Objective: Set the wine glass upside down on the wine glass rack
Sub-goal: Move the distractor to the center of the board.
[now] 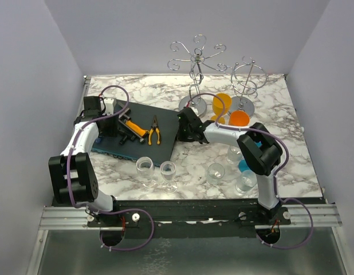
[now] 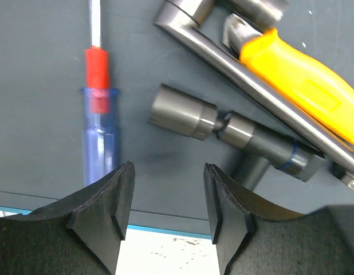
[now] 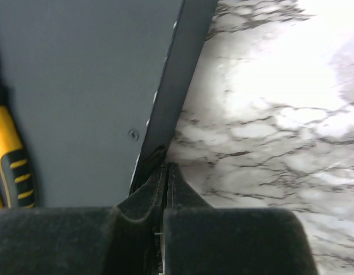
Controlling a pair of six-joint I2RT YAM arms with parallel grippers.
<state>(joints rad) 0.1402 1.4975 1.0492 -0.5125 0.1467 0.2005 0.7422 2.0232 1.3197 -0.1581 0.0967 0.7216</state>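
Left tool (image 2: 168, 186) jaws apart, low; right tool (image 3: 166, 177) fully closed.

white arm links (image 1: 81, 139), bulky black joints (image 1: 74, 177), looping purple cables (image 1: 115, 87), matte black wedge-fingered hands (image 2: 168, 195).

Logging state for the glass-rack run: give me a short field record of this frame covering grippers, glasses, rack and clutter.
left gripper: open, empty, above the dark grey mat, near a blue-handled screwdriver and a grey socket wrench
right gripper: shut, tips at the mat's right edge; unclear whether it pinches the mat
clear wine glasses: standing on the white marble table near the arms, none held
curly-armed wire wine glass rack: at the back, nothing hanging
task: no glass picked up yet
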